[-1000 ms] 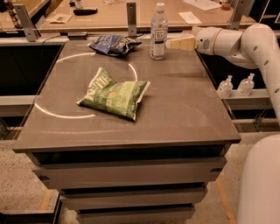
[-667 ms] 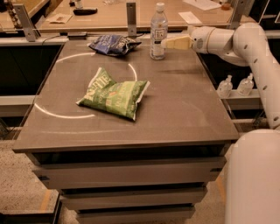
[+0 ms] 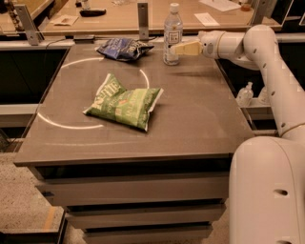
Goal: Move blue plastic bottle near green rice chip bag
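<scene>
While I watch through the single camera, a dark grey table [image 3: 200, 109] fills most of the view, with drawers stacked beneath its top. A thin white ring [image 3: 71, 127] is marked on the left half of the surface.

The blue plastic bottle [image 3: 172, 35] stands upright at the far edge of the table, a little right of centre. It is clear, with a white cap and a pale label carrying dark print.

The green rice chip bag [image 3: 125, 101] lies flat near the middle of the table, crinkled, with white lettering, resting partly over the ring's right side. It is well apart from the bottle, closer to the camera and to the left.

A smaller dark blue chip bag [image 3: 125, 48] lies at the far edge, left of the bottle and near it.

My robot's white arm [image 3: 267, 52] rises from its base [image 3: 269, 190] at the lower right, bends at the top, and reaches leftward across the table's far right corner. The gripper [image 3: 178, 48], pale yellow and tapered, points left at label height on the bottle, and its tip meets the bottle's right side as seen from here. I cannot tell how wide the gripper stands or whether it has hold of the bottle.

Two small clear pump bottles [image 3: 245, 94] sit on a lower shelf just right of the table. A wooden counter [image 3: 119, 14] runs behind it.
</scene>
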{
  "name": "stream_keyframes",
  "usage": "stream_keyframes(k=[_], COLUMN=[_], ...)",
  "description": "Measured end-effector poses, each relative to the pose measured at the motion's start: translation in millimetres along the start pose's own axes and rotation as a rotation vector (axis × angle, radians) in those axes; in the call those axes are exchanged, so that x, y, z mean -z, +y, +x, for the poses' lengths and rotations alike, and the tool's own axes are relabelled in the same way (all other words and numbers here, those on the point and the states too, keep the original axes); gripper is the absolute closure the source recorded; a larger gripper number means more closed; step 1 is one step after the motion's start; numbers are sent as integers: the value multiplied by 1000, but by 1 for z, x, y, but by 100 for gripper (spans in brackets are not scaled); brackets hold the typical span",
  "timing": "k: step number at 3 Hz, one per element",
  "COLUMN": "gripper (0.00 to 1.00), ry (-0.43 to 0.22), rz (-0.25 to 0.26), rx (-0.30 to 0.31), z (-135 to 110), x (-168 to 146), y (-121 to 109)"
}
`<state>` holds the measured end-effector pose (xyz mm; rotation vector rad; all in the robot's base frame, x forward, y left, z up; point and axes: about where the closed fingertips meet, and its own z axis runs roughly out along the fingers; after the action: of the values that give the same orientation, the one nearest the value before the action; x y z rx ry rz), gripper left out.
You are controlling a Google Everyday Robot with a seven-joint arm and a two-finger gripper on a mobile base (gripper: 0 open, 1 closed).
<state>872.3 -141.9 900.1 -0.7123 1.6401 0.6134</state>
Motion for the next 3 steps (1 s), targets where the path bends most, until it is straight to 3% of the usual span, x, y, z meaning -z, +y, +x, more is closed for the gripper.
stream_keyframes(k=[2,3], gripper=[0,17], ry=[-18,-30], rz=[-59,-74], rx=[1,8], z=[-21,-25], x=[-32,-39], y=[24,28])
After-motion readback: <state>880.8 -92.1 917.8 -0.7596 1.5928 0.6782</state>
